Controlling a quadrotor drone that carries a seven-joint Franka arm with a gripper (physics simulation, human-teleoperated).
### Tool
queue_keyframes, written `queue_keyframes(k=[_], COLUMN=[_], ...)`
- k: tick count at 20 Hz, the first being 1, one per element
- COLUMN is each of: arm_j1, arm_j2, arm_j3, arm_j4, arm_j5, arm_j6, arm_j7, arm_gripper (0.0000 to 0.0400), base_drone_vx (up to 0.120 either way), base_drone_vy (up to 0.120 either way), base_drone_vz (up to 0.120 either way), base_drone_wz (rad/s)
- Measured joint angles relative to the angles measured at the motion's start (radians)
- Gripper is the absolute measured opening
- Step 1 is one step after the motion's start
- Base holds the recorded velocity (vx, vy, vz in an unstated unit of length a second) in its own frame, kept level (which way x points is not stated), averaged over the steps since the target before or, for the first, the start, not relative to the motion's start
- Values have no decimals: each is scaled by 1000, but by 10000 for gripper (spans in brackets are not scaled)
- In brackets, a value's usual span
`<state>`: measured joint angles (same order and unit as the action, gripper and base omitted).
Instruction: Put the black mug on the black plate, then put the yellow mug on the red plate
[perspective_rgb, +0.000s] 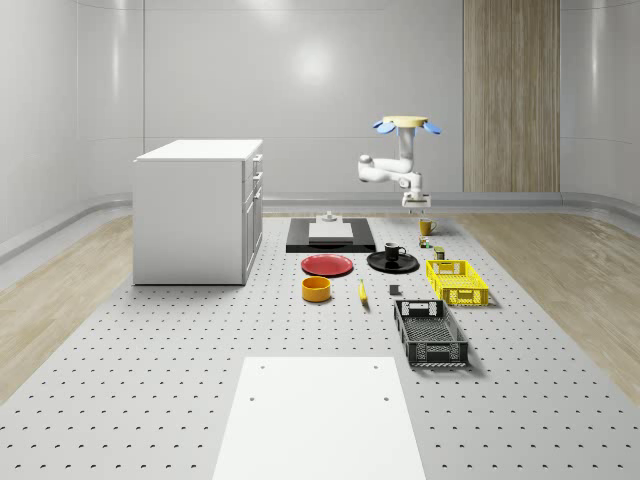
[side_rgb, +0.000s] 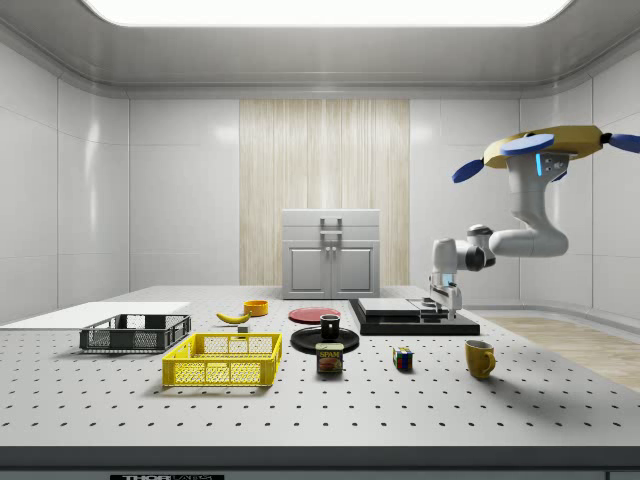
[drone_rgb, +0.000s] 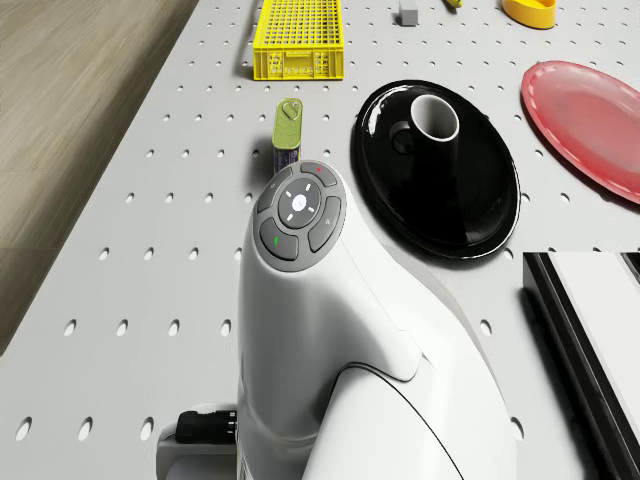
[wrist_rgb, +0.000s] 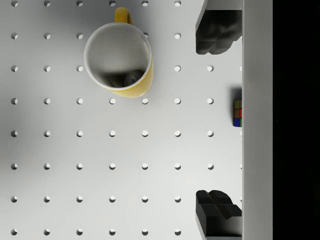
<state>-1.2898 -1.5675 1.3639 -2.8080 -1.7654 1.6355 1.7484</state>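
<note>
The black mug (perspective_rgb: 392, 252) (drone_rgb: 432, 125) stands upright on the black plate (perspective_rgb: 393, 263) (drone_rgb: 470, 200), with the bare red plate (perspective_rgb: 327, 265) (drone_rgb: 590, 120) beside it. The yellow mug (perspective_rgb: 426, 227) (side_rgb: 480, 358) (wrist_rgb: 119, 62) stands upright on the table behind them. My drone (perspective_rgb: 405, 123) (side_rgb: 545, 148) hovers high over the table's far end. The gripper (perspective_rgb: 412, 204) (side_rgb: 443, 303) (wrist_rgb: 216, 121) hangs above the table, a little to one side of the yellow mug. Its fingertips (wrist_rgb: 217, 32) are wide apart, open, with nothing between them.
A black tray with a white block (perspective_rgb: 330, 233) lies close beside the gripper. A Rubik's cube (side_rgb: 402, 358) (wrist_rgb: 237, 113) and a can (side_rgb: 329, 358) sit near the yellow mug. Nearer the front are a yellow basket (perspective_rgb: 457, 281), black basket (perspective_rgb: 430, 333), orange bowl (perspective_rgb: 316, 289), banana (perspective_rgb: 362, 291). A white cabinet (perspective_rgb: 198, 210) stands at the whole-scene view's left.
</note>
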Motion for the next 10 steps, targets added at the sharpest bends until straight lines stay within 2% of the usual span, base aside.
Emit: queue_keyframes(k=[2,6,10], arm_j1=[0,0,-1], arm_j2=[-1,-2,-2], arm_j3=[0,0,0], arm_j4=[0,0,0], arm_j5=[0,1,1], arm_j6=[0,1,2], arm_j7=[0,0,0], arm_gripper=[400,400,400], base_drone_vx=[-120,-110,0], base_drone_vy=[20,110,0], base_drone_vz=[-20,0,-110], base_drone_wz=[0,0,0])
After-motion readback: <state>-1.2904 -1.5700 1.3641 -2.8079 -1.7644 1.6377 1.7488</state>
